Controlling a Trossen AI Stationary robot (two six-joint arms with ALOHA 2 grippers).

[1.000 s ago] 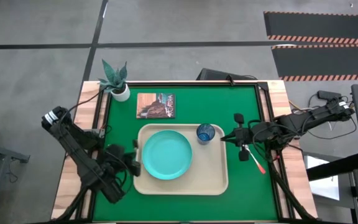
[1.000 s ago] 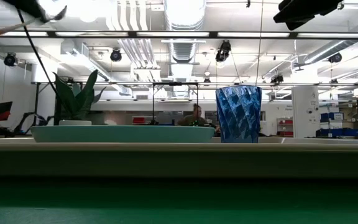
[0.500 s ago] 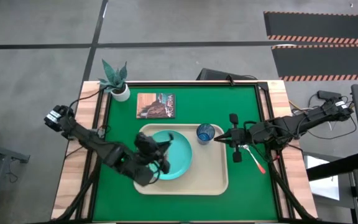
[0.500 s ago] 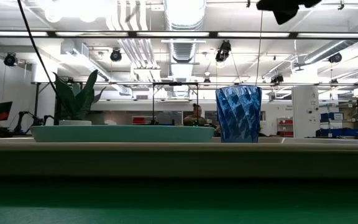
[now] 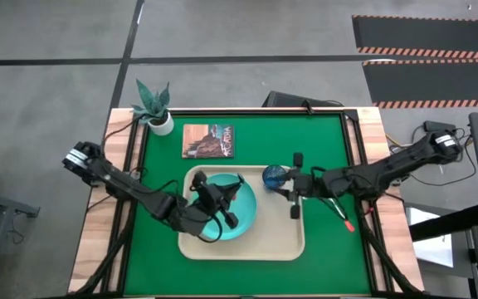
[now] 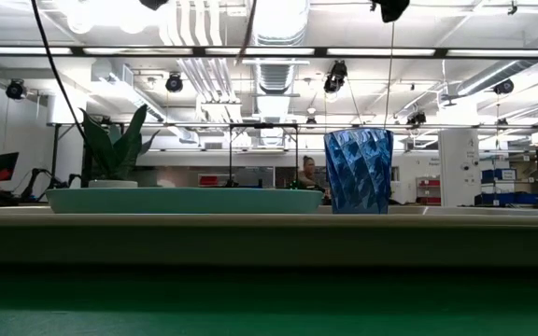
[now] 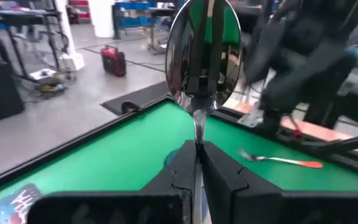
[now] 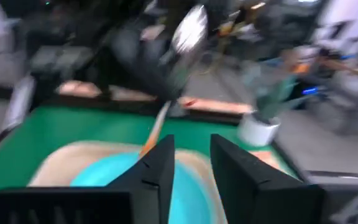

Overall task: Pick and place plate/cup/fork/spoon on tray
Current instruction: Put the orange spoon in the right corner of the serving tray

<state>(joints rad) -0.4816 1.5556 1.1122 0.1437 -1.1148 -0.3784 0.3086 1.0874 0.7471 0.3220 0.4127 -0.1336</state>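
Note:
My left gripper (image 5: 220, 202) hovers over the turquoise plate (image 5: 237, 218), which lies on the left part of the beige tray (image 5: 280, 241); it is shut on the spoon (image 7: 204, 56). The dark blue cup (image 5: 274, 177) stands on the tray's far right part. My right gripper (image 5: 294, 186) is open and empty above the tray's right side, just right of the cup. The fork (image 5: 339, 214) lies flat on the green table right of the tray, partly under my right arm; it also shows in the left wrist view (image 7: 281, 162). My left gripper pinches the spoon between its two fingers at the thin metal neck (image 7: 197, 138) just below the oval bowl. The bowl sticks out beyond the fingertips. In the right wrist view the orange handle (image 8: 155, 132) slants down toward my right gripper, clear of the plate.
A brown picture card (image 5: 208, 140) and a white pot with a green plant (image 5: 156, 108) stand on the green table beyond the tray. The two arms reach toward each other over the tray. Raised black edges frame the table.
My left gripper has swung from beside the tray's left edge toward the table's right and now hangs over the plate. My right gripper has gone toward the table's left, from past the tray's right edge to over the tray beside the cup. Plate, cup and fork have stayed put.

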